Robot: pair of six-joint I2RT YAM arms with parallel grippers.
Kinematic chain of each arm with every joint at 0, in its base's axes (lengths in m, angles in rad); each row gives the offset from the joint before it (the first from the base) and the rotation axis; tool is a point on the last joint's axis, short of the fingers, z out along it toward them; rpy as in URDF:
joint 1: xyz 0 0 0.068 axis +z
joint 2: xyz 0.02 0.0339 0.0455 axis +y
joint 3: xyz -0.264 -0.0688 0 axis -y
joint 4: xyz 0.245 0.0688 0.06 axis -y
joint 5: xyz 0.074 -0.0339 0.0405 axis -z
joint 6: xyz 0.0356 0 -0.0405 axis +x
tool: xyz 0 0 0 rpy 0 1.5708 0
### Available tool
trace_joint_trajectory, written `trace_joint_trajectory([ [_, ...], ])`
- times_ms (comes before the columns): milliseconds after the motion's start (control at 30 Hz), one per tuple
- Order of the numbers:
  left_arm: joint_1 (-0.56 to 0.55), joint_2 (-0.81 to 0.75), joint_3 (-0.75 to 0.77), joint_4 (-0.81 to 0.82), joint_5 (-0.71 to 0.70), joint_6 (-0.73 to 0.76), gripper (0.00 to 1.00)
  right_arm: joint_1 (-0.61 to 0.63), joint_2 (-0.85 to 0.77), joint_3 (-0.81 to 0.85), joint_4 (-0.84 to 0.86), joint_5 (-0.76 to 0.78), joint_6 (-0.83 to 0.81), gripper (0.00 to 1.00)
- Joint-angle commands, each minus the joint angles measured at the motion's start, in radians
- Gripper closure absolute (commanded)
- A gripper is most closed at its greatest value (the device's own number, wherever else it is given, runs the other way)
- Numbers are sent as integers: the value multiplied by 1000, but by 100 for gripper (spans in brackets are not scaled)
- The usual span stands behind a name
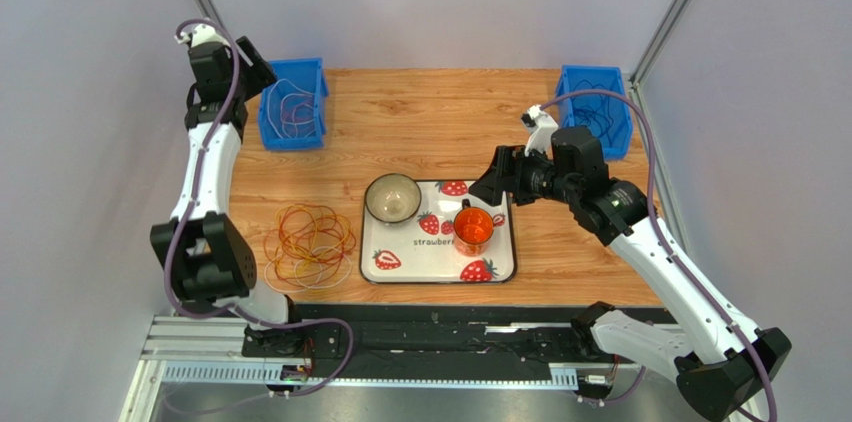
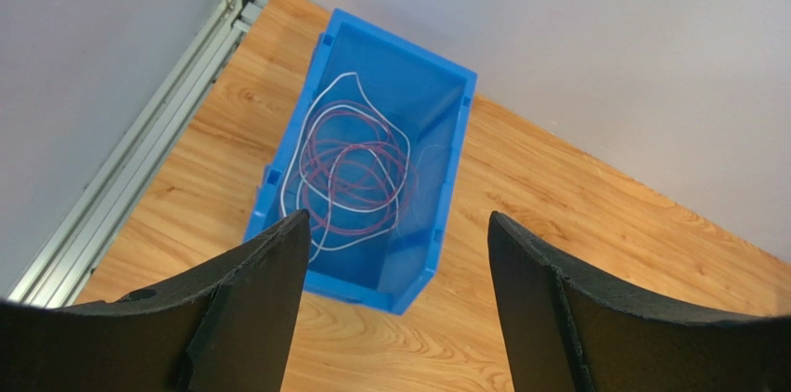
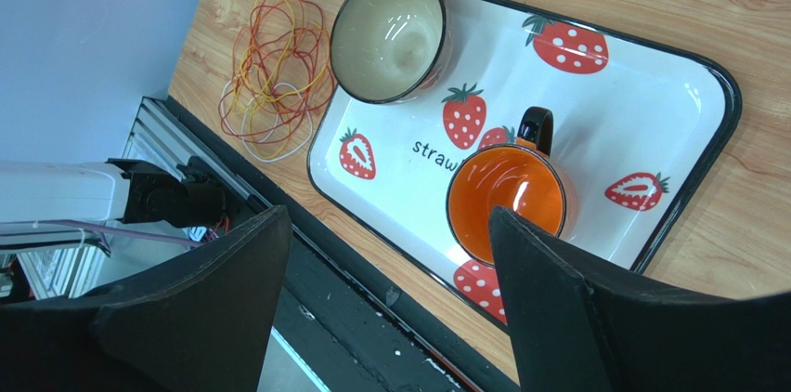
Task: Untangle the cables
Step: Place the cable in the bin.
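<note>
A loose tangle of cables (image 1: 310, 242), thin glossy wire loops in yellow, orange, red-brown and white, is being carried by the wood-grain desk (image 1: 420, 122). It is lying just left of a glossy rectangular tray (image 1: 432, 260) with rounded corners, a black rim and strawberry prints. Two vessels are being borne by the tray: a round pale bowl (image 1: 392, 198) with a dark rim and a shiny orange mug (image 1: 473, 226) with a black handle.

Two blue plastic bins are being carried at the desk's far corners. In the left bin (image 1: 290, 140), purple and white loops (image 2: 348, 169) are being shown coiled on its floor. The left tool (image 2: 395, 225) is being held above that bin with its matte black fingers (image 2: 251, 290) apart, nothing between them, clear of the loops. In the right bin (image 1: 566, 92), dark loops (image 1: 600, 117) are being held.

The right tool (image 3: 390, 225) is being held over the tray's far right part, near the mug, with its fingers spread and gripping nothing. The tangle on the desk is lying well apart from it, past the bowl.
</note>
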Motion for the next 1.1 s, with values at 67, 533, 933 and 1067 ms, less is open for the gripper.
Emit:
trace_joint_trajectory([
  [67, -28, -236, -196, -128, -89, -11, 22, 8, -28, -2, 54, -31, 19, 18],
  [533, -189, -622, -597, -354, -136, -86, 28, 77, -26, -67, 124, -51, 75, 18],
  [933, -315, -729, -813, -388, -203, -200, 35, 108, -35, -93, 135, -48, 98, 18],
  [1067, -315, -724, -846, -379, -216, -189, 35, 107, -31, -96, 135, -48, 96, 18],
])
